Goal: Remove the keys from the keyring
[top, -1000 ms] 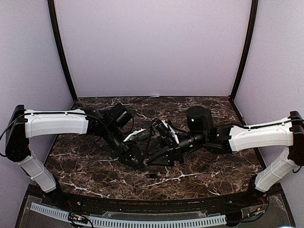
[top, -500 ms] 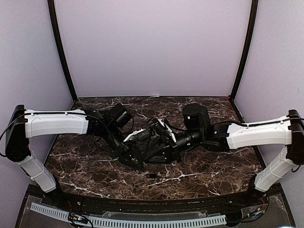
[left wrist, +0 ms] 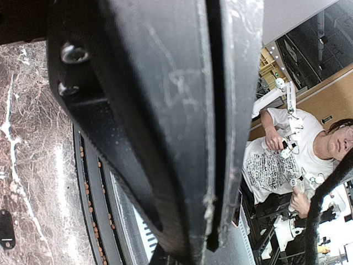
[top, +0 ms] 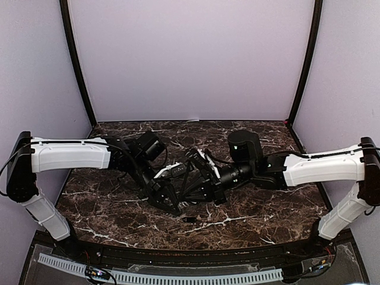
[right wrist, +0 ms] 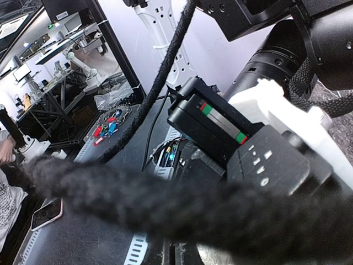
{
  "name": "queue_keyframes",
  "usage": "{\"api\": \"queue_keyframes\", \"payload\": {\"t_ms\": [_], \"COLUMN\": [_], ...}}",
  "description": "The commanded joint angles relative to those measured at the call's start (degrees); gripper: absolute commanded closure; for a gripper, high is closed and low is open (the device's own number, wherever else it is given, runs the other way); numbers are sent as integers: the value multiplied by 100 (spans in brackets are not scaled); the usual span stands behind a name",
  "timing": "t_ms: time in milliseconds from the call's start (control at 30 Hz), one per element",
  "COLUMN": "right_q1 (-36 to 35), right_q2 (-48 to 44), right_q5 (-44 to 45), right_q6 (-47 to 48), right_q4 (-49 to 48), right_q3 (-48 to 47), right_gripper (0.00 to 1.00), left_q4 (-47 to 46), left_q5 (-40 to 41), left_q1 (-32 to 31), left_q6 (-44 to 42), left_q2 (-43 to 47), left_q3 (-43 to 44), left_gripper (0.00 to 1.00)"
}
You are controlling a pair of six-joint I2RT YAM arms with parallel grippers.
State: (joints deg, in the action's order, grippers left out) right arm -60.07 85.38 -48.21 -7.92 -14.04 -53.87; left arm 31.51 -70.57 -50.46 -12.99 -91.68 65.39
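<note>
Top view: both arms reach in over the dark marble bench and meet near its middle, slightly left of centre.

Left tool slants down and to the right, its tip well above the bench. In the left wrist view its fingers press flat together, with only a thin seam between them. Closed. Nothing shows in the seam.

Right tool comes in from the right and points left, its tip right against the left tool's fingers. The two overlap in a dark tangle from above. Jaws drawn fully together. What it grips, if anything, cannot be told: its own wrist view is blocked by a thick black braided cable across the foreground, and its fingers do not show there. Behind the cable sits the left arm's wrist, black housing with a white cover.

A small pale glint shows where the tips meet. Too small to identify.

One key lies flat on the bench, a tiny dark oblong. It sits just on the near side of the two tips and apart from both. The left wrist view catches it at the lower left edge, on the marble.

Ring not made out in any view.

A seated person in a white shirt is visible beyond the bench edge in the left wrist view.
</note>
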Motion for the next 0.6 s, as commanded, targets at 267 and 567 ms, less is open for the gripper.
{"api": "queue_keyframes", "payload": {"t_ms": [267, 567], "right_q1": [-101, -372], "right_q2": [-274, 363], "right_q5": [615, 858], "right_q6": [-1572, -2181], "right_q4": [-3697, -5599], "right_q3": [1227, 1398], "right_gripper": [100, 100], "left_q4": [-1608, -2015], "left_q5": [230, 3], "left_q1": [26, 92], "left_q6": [941, 1144], "left_q2": [548, 619], "left_q3": [-496, -628], "left_gripper": [100, 100]}}
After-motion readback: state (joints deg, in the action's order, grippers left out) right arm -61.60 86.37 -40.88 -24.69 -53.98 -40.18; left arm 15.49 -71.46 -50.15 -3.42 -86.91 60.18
